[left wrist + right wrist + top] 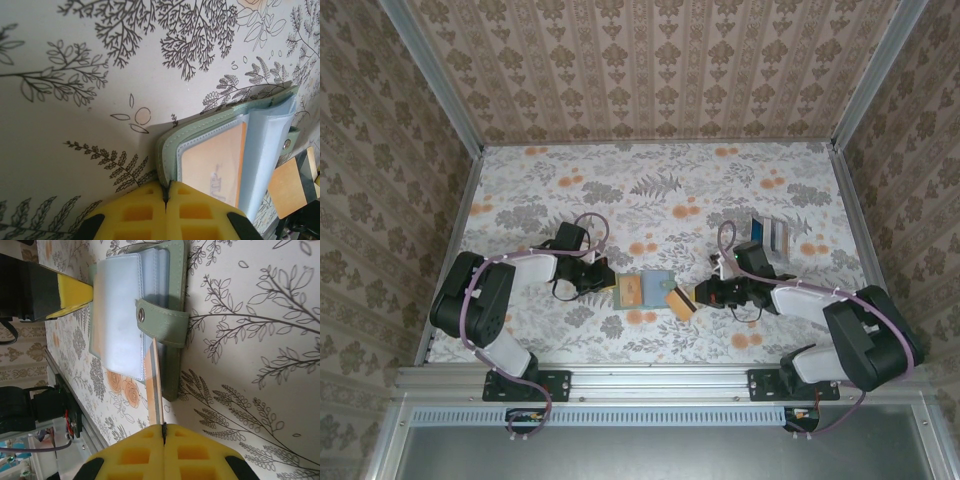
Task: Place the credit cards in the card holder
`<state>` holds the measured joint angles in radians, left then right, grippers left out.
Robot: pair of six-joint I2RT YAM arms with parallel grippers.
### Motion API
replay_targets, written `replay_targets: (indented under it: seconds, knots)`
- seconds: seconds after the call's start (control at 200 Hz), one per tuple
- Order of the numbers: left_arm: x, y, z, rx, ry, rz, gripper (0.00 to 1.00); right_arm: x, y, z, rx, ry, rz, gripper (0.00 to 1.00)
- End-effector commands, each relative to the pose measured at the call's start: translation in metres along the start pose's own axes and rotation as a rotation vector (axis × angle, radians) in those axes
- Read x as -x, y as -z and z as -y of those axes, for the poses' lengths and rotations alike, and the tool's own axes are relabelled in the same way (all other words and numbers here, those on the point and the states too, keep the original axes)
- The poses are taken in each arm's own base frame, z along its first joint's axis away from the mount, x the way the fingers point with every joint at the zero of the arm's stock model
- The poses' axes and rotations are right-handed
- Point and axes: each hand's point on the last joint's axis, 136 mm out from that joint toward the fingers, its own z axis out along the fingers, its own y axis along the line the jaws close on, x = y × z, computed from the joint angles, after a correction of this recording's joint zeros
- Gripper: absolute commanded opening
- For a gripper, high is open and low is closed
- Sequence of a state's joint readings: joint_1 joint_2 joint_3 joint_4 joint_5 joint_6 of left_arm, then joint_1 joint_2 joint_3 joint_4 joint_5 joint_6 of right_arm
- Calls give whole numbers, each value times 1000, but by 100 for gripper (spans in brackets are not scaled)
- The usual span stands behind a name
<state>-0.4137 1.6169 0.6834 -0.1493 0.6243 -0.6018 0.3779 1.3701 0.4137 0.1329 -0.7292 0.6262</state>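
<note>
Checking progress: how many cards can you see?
4: an orange card in the holder, a second orange card in the right jaws, a grey card and a blue-white card overlapping farther right. More may be hidden.

We see bright, even, soft light with faint shadows; the yellow hand pads [135, 215] look slightly soft at the lower edge.

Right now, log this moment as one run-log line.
left hand: shut on card holder edge | right hand: shut on orange card, tip near holder | spare cards: lying beyond right hand
</note>
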Motion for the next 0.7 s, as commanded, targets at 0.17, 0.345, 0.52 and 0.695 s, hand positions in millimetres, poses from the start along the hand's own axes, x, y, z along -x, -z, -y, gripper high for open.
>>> replay_targets:
  seconds: [0.17, 0.345, 0.52, 0.695]
  knots:
    - [-4, -6, -6, 18, 3, -13, 5, 20, -14, -17, 35, 24, 19, 0]
    - [-3, -7, -6, 19, 3, -17, 5, 29, -23, -32, 67, 44, 17, 0]
    - [-2, -7, -5, 20, 4, -16, 5, 37, -20, -48, 85, 68, 32, 0]
    - [-1, -8, -6, 21, 7, -14, 6, 36, -19, -46, 59, 81, 22, 0]
